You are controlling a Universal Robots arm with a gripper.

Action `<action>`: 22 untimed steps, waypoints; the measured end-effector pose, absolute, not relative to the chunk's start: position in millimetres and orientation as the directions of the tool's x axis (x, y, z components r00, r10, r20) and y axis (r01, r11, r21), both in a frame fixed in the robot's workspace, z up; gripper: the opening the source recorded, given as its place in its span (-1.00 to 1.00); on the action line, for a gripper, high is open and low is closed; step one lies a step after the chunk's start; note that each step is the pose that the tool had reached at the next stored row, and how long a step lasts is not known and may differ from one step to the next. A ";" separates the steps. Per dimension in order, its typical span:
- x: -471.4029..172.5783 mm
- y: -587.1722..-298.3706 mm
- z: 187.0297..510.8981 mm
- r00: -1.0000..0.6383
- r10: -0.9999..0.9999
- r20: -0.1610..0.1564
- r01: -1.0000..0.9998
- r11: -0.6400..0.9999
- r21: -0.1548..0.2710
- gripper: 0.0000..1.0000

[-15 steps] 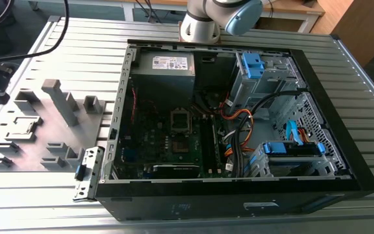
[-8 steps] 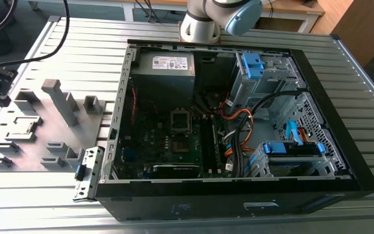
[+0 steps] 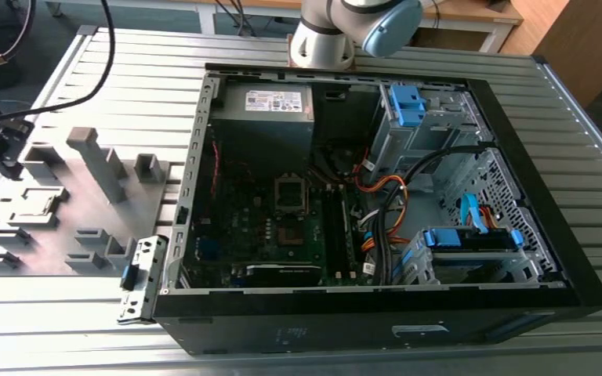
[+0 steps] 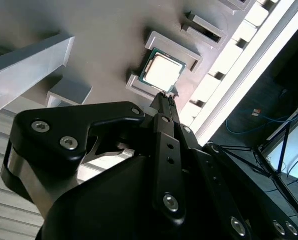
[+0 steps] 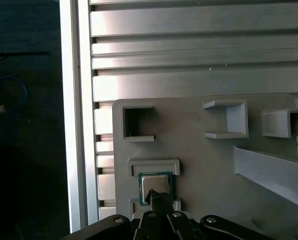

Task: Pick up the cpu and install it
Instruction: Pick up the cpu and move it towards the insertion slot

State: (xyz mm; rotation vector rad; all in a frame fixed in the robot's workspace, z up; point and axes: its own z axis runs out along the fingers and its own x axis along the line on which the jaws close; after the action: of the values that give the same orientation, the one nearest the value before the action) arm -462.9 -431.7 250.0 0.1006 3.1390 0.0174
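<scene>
slatted table, grey tray: cpu seated in tray, claw clenched empty, tip over it.

Diffuse room light brightens the ribbed tabletop in the exterior view, leaves the computer case interior dim, and glares near-white off the cpu top in the second wrist view.

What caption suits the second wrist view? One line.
The hand close by the cpu, which lies seated on the grey fixture plate.
</scene>
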 end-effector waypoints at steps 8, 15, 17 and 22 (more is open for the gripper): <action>-462.9 -432.2 236.2 -0.998 0.060 -0.001 0.060 0.998 0.011 -0.79; -463.0 -432.4 225.5 -0.998 0.056 -0.001 0.056 0.998 0.011 -0.79; -463.1 -432.4 224.7 -0.998 0.055 0.000 0.055 0.998 0.011 -0.79; -463.4 -434.5 221.1 -0.999 0.053 -0.001 0.053 0.999 0.011 -0.79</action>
State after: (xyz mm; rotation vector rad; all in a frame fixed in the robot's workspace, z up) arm -463.4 -434.5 221.1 0.0837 3.1396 0.0171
